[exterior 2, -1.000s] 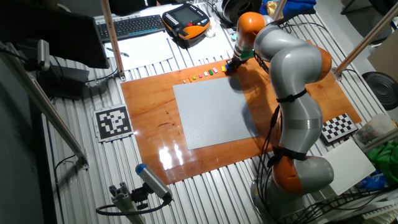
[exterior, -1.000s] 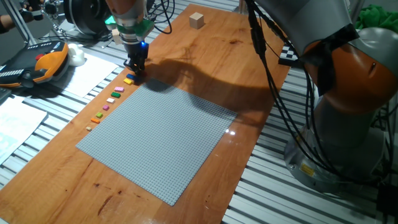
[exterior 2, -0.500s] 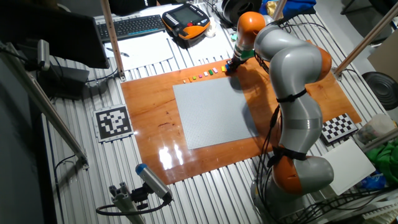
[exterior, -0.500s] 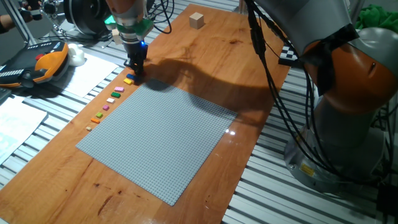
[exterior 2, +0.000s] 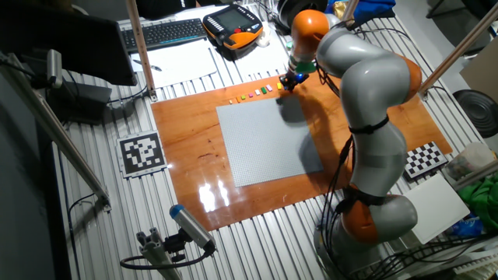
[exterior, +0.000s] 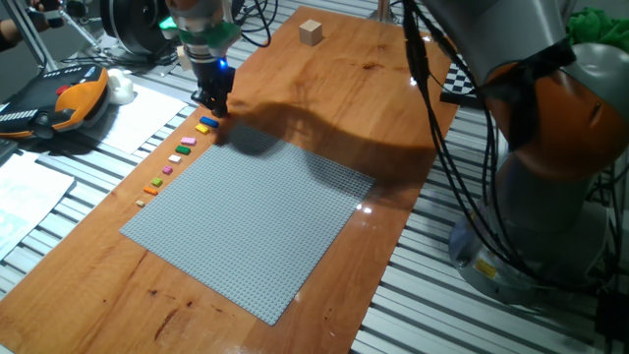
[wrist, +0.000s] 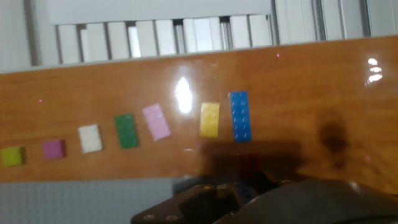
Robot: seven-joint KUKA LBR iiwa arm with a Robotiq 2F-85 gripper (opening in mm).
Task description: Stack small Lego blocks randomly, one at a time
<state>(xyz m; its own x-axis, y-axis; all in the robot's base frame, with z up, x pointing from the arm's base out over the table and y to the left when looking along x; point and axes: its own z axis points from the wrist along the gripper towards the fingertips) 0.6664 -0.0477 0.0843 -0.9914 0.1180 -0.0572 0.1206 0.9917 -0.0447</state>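
Hand view, row: seven small Lego blocks lie in one line on the wooden worktop – blue block, yellow block, pink block, green block, white block, magenta block, lime block
Where the row sits: along one long edge of the worktop, on the bare wood strip between that edge and the grey baseplate; the blue block is the end nearest the gripper
Long axes: blue, yellow, pink and green are oblong, each with its long axis across the row, pointing from the worktop edge toward the baseplate; the pink one is slightly tilted from the others; white, magenta and lime look close to square
Gripper position: in both fixed views it hangs above the blue end of the row, near the baseplate corner, and looks clear of the wood
Jaws: mostly out of frame at the bottom of the hand view; a dark red-and-blue patch shows between them, blurred, but most likely a block; I cannot tell if they are spread, pressed together or pinching
Done so far: no block sits on another and none is visible on the baseplate; no stack is visible
Left to do: nearly everything, judging by the blocks still in the row
Bystander: a tan wooden cube stands near the far corner, well apart from the row
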